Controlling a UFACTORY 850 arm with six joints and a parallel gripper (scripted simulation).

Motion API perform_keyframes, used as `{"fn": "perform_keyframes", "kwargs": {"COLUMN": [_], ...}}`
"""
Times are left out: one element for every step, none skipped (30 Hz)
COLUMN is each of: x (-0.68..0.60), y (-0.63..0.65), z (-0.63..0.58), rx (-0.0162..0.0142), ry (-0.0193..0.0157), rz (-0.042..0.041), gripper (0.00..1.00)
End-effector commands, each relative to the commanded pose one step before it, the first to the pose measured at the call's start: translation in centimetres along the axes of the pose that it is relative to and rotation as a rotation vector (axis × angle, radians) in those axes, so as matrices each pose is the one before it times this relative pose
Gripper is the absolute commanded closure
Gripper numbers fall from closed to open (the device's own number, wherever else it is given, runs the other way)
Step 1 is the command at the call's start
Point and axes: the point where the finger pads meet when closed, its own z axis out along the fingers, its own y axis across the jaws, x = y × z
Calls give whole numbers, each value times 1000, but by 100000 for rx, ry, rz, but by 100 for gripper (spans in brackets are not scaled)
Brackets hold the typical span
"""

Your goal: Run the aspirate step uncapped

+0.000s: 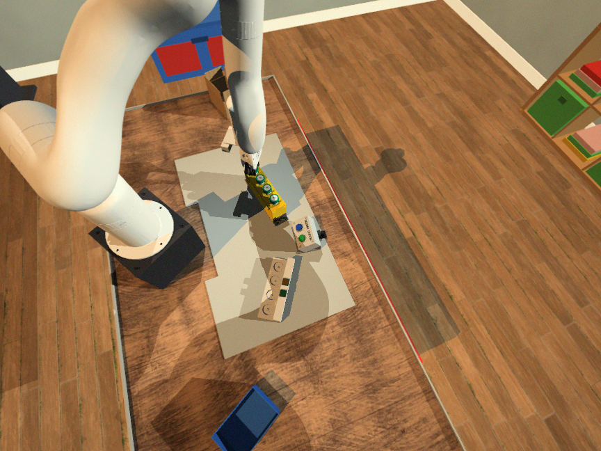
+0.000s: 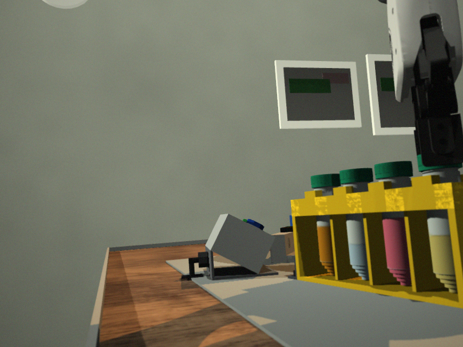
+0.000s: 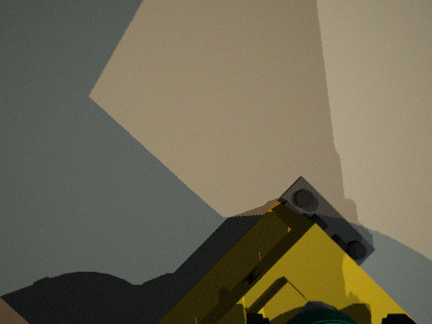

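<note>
The yellow decapping station point(image 1: 277, 211) point(image 2: 395, 200) point(image 3: 325, 260) holds four tubes with green caps. My gripper point(image 1: 251, 168) point(image 2: 441, 158) point(image 3: 327, 319) points down at tube 1, its fingers open just beside the cap of tube 1 point(image 2: 419, 163) point(image 3: 320, 317), with small gaps in the wrist view. That cap sits on its tube. The caps of tube 2 point(image 1: 260, 177) point(image 2: 393, 170), tube 3 point(image 1: 266, 187) point(image 2: 356, 175) and tube 4 point(image 1: 274, 198) point(image 2: 325, 181) are on. The cap tray point(image 1: 288, 266) has empty nests; its amber lamp point(image 1: 285, 281) and green lamp point(image 1: 282, 293) look dark.
The key housing point(image 1: 313, 242) point(image 2: 237, 240), with the blue CYCLE key point(image 1: 298, 226) and green READY key point(image 1: 302, 237), stands between station and tray. A blue bin point(image 1: 224, 423) is at the near end. An open cardboard box point(image 1: 215, 95) stands at the far end, behind the arm.
</note>
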Motion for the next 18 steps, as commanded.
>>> {"fn": "perform_keyframes", "kwargs": {"x": [-64, 2, 0, 0, 0, 0, -1, 0, 0, 0, 0, 0, 0, -2, 0, 0, 0, 0], "y": [54, -2, 0, 0, 0, 0, 1, 0, 0, 0, -1, 1, 0, 3, 3, 6, 0, -1], "z": [-55, 2, 0, 0, 0, 0, 3, 0, 0, 0, 0, -1, 0, -3, -2, -3, 0, 1], "rx": [2939, -2, 0, 0, 0, 0, 1, 0, 0, 0, -1, -14, 14, -56, 60, -3, 7, -1], "ry": [-1464, 0, 0, 0, 0, 0, 0, 0, 0, 0, 0, 6, -7, 31, -36, 4, -7, 0], "rz": [-461, 0, 0, 0, 0, 0, 8333, 0, 0, 8333, 8333, 8076, 257, 6852, 1480, 8027, 306, 8333], "gripper": [54, 54, 54, 54, 54, 54, 54, 54, 54, 54, 54, 54, 54, 54, 54, 54, 54, 54]}}
